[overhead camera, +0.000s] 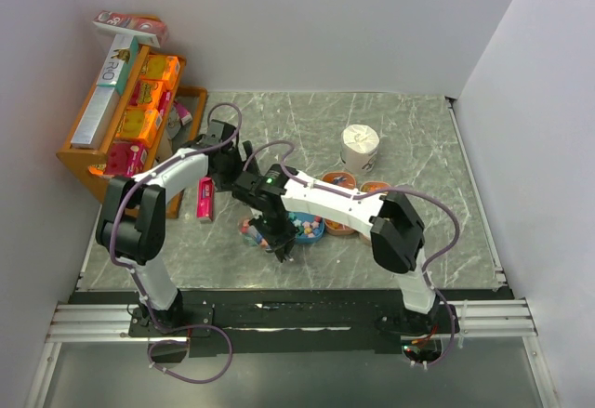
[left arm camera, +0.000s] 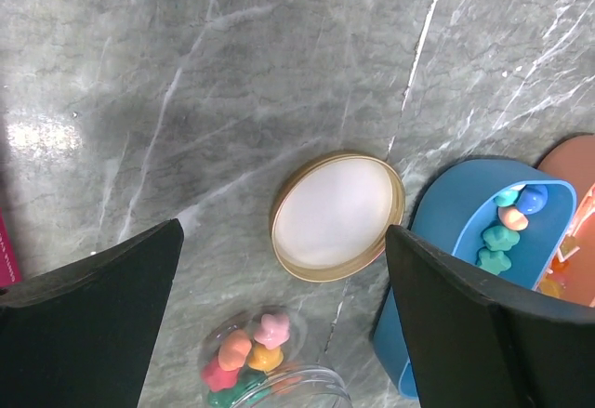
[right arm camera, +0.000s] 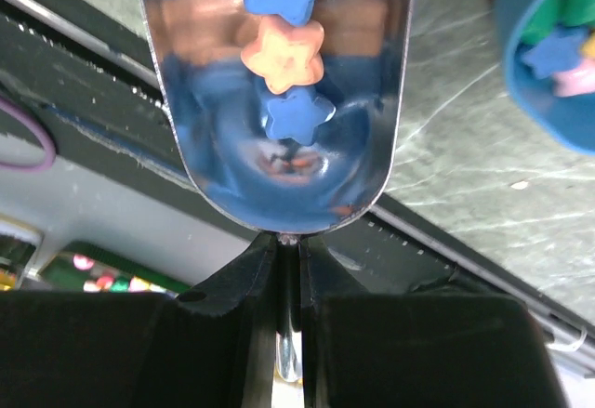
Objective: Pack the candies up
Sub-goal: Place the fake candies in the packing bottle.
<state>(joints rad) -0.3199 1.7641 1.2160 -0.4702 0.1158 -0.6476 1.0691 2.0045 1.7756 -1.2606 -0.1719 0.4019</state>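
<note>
Bench (overhead camera: 418,138): we record a grey marbled surface carrying every item below.
Rack (overhead camera: 79,162): wooden, at the far left edge, stocked with boxes.
Left gripper (left arm camera: 284,231): jaws spread wide and holding nothing, poised above the lid.
Right gripper (right arm camera: 288,245): we find it clamped on the scoop's thin handle.
Bowl (left arm camera: 437,227): blue, just right of the lid, holding candies (left arm camera: 497,238).
Jar (left arm camera: 302,382): clear, near the lid and not touching it; we note several candies inside.
Lid (left arm camera: 337,215): gold-rimmed, lying flat on the bench.
Scoop (right arm camera: 223,148): shiny metal, loaded.
Candies in scoop: three stars, two blue and one orange.
</note>
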